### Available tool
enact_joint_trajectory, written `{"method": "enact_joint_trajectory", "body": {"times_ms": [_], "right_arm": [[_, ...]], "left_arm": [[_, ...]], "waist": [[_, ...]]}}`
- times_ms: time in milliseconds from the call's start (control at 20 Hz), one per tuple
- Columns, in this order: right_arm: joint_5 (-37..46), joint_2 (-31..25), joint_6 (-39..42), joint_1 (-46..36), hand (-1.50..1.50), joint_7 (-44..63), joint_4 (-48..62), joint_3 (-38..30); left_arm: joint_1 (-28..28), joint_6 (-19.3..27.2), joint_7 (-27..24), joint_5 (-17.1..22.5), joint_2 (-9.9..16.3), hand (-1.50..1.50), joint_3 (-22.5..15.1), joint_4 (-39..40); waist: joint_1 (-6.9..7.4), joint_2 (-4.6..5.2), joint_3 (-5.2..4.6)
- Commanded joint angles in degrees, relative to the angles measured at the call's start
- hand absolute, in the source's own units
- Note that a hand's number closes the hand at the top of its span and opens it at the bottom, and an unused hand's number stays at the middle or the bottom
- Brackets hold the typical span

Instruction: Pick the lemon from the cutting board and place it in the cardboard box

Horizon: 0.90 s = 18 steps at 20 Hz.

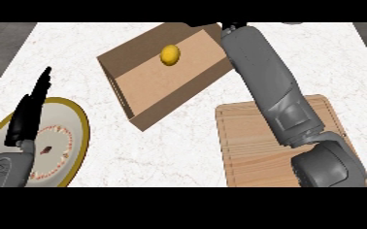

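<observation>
The yellow lemon [170, 55] lies inside the open cardboard box [154, 85], toward its far end, with nothing touching it. The wooden cutting board [243, 145] at the lower right has nothing on its visible surface. My right forearm reaches up across the board to the box's far right corner. Only a sliver of the right hand [230, 27] shows there, at the top edge of the view. My left hand [28, 114] rests at the left with fingers straight, pointing up, holding nothing.
A round plate [75, 126] with a gold rim and a patterned centre sits at the lower left, partly under my left hand. White marble counter [172, 150] lies between the plate, the box and the board.
</observation>
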Motion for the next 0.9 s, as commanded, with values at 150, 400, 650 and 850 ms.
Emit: {"method": "enact_joint_trajectory", "body": {"times_ms": [150,400,650,850], "right_arm": [[-3.3,-6.2,5.6,7.4,-1.50,-2.9,-5.3,-2.3],[-4.4,-11.8,11.5,14.1,-1.50,-2.8,-12.0,-2.0],[-6.1,-17.7,20.8,24.1,-1.50,-1.8,-21.0,-1.0],[-7.2,-22.3,28.4,29.2,-1.50,0.6,-25.9,-0.2]], "left_arm": [[3.8,0.1,0.7,0.4,0.5,0.00,2.1,-2.4],[2.6,-0.5,-0.5,-0.1,0.4,0.00,2.7,0.1],[6.1,-0.4,0.3,-0.1,0.8,0.00,3.8,-3.4],[6.1,-0.2,-3.9,-0.8,-0.2,0.00,4.1,1.0]], "waist": [[-2.72,-1.17,0.02],[-3.55,-1.26,0.00],[-3.99,-1.53,0.00],[-3.74,-1.28,-0.04]]}}
